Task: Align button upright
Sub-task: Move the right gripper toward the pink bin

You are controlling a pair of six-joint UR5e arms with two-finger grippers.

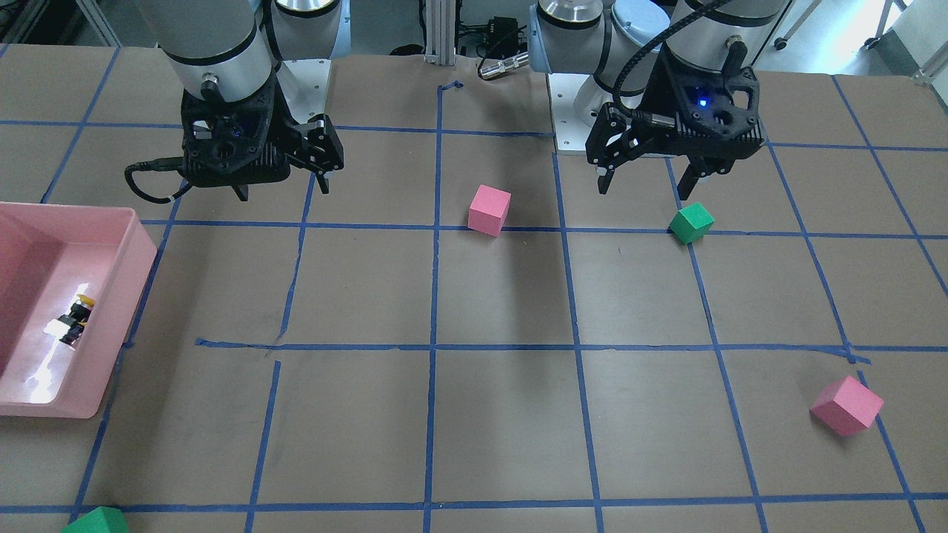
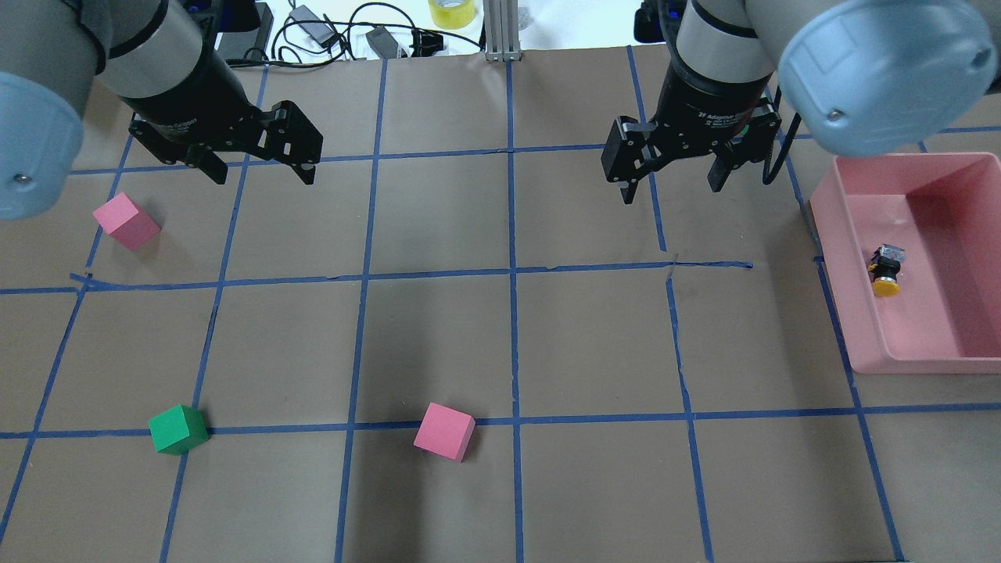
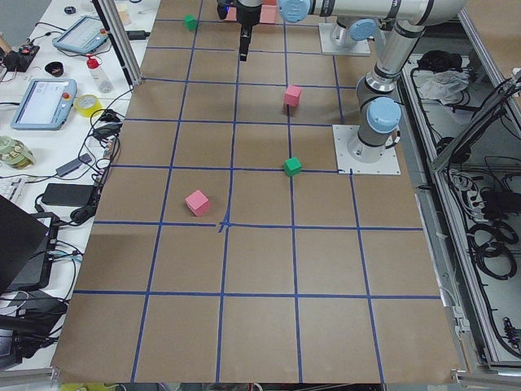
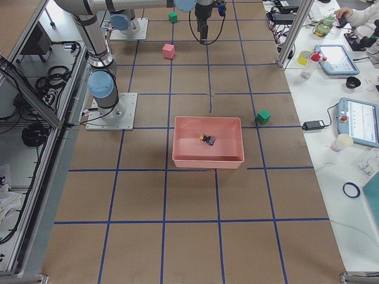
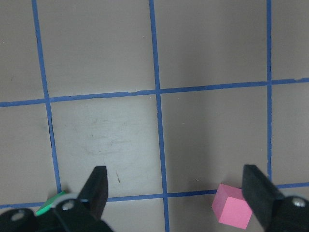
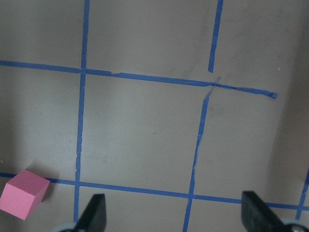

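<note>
Button (image 2: 886,270) is seen inside the pink bin (image 2: 923,361), which sits at the right end of the bench (image 2: 594,344). It is lying on its side on the bin floor, not upright. Its yellow cap is turned toward the robot's edge of the bench and its black body toward the operators' edge. Whether it touches the bin wall that faces the bench middle cannot be told. Nothing else is seen in the bin.

Right gripper (image 2: 671,191) is held above the bench, just off the bin's corner toward the bench middle, with its jaws spread wide and nothing between them. It is apart from the bin and the button. Left gripper (image 2: 263,173) is held above the left half of the bench, also spread wide and holding nothing; bare bench and tape lines are seen between its fingers in the wrist view.

Blue tape grid (image 2: 512,274) is laid over the brown bench top. One pink cube (image 2: 127,221) is found near the left end, well away from the left gripper and not touched by it. A green cube (image 2: 178,429) is set closer to the robot's edge on the left half. A second pink cube (image 2: 444,431) is set near the middle, toward the robot's edge. A second green cube (image 1: 96,520) is seen at the operators' edge, near the bin.
</note>
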